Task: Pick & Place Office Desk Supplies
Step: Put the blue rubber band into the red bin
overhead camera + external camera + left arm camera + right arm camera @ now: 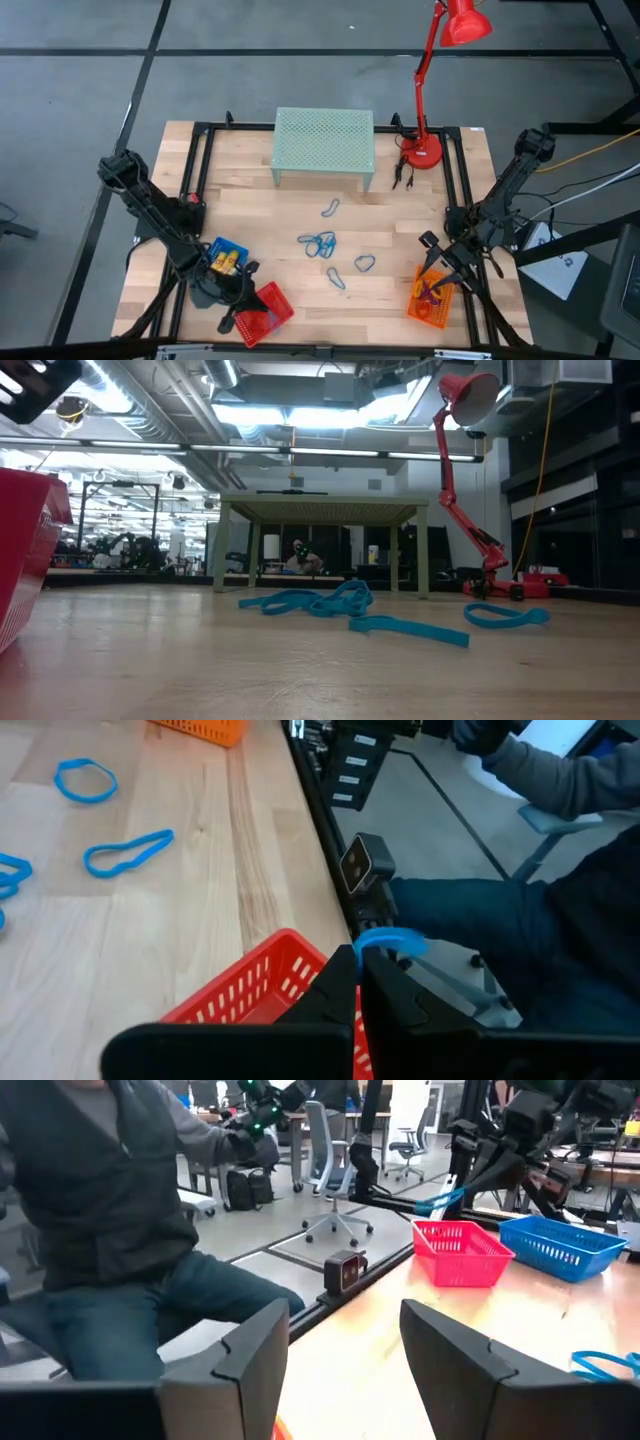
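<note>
Currently my left pincer [358, 982], clamped on one blue loop [388, 942], hangs directly above the red basket [262, 988]; my right pincer [345, 1342], gaping and empty, waits over the orange basket [432, 300]; remaining loops [318, 243] lie mid-tabletop [250, 215].

The wooden table [300, 215] carried several things. At its far edge stood a pale green mesh stand [324, 143], and the base of a red desk lamp [423, 152] sat near the far right corner. In the middle lay blue loops [319, 244]: one tangled bunch, and single ones near it, one toward the far edge and two toward the near edge. A blue basket [226, 256] and a red basket [264, 310] stood near the near left corner, close together. An orange basket [432, 297] stood near the near right corner.
</note>
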`<act>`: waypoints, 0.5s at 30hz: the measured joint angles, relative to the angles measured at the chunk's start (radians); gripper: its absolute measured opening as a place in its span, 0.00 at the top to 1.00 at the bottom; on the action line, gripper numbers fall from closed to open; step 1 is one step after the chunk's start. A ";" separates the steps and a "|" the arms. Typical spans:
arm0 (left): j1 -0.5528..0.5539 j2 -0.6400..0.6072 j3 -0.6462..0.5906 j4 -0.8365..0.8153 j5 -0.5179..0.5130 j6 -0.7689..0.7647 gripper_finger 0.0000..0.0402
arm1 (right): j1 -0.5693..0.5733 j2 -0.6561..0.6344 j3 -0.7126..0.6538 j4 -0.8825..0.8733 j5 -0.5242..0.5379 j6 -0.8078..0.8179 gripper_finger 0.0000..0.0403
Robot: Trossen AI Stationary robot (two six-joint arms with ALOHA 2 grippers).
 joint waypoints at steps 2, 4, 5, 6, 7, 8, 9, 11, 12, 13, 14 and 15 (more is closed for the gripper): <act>-0.006 0.009 0.000 0.001 -0.009 -0.012 0.99 | 0.005 -0.004 0.000 -0.012 0.000 -0.008 0.52; -0.007 0.025 0.000 0.000 -0.010 -0.022 0.99 | 0.010 -0.004 0.000 -0.025 0.000 -0.020 0.52; -0.007 0.034 0.000 0.000 -0.010 -0.033 0.99 | 0.010 -0.004 0.001 -0.043 0.000 -0.020 0.52; -0.007 0.045 0.000 0.000 -0.010 -0.046 0.99 | 0.010 -0.004 0.002 -0.078 0.000 -0.012 0.52; -0.007 0.056 0.000 0.000 -0.008 -0.059 0.99 | 0.010 -0.004 0.002 -0.127 0.000 0.010 0.52; -0.007 0.070 0.000 0.001 -0.005 -0.074 0.99 | 0.010 -0.004 0.002 -0.178 0.000 0.038 0.52; -0.007 0.084 0.000 0.003 -0.003 -0.090 0.99 | 0.010 -0.003 0.002 -0.223 0.000 0.069 0.52; -0.007 0.113 0.000 0.021 -0.003 -0.102 0.99 | 0.010 -0.003 0.002 -0.285 0.000 0.125 0.52; -0.007 0.126 0.000 0.041 -0.002 -0.102 0.99 | 0.010 -0.003 0.002 -0.296 0.000 0.142 0.52; -0.007 0.138 0.000 0.062 -0.002 -0.098 0.99 | 0.010 -0.003 0.002 -0.286 0.000 0.147 0.52; -0.007 0.149 0.000 0.083 -0.002 -0.092 0.99 | 0.010 -0.003 0.002 -0.267 0.000 0.148 0.52; -0.005 0.162 0.000 0.107 -0.002 -0.083 0.99 | 0.010 -0.004 0.002 -0.249 0.000 0.144 0.52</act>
